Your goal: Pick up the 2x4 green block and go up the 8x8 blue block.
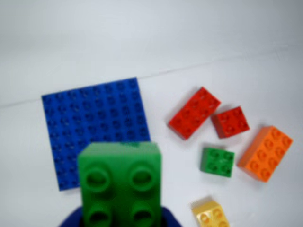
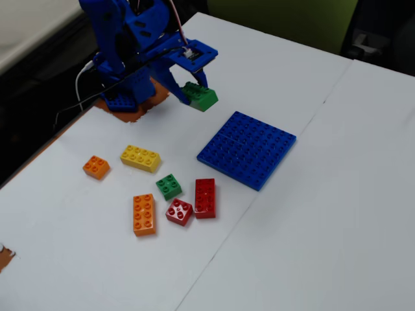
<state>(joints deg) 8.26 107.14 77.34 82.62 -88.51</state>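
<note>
My gripper [image 2: 188, 90] is shut on the 2x4 green block [image 2: 200, 96] and holds it in the air, above the table, left of the 8x8 blue block [image 2: 248, 148] in the fixed view. In the wrist view the green block [image 1: 120, 184] fills the bottom centre, studs facing the camera, with blue jaw parts showing on both sides of it at the lower edge. The blue baseplate [image 1: 94, 125] lies flat on the white table beyond and left of the block.
Loose bricks lie on the table: a long red one [image 2: 205, 197], a small red one [image 2: 179, 212], a small green 2x2 [image 2: 168, 186], a long orange one [image 2: 143, 214], a yellow one [image 2: 140, 157] and a small orange one [image 2: 96, 167]. The arm base [image 2: 120, 65] stands at the back left.
</note>
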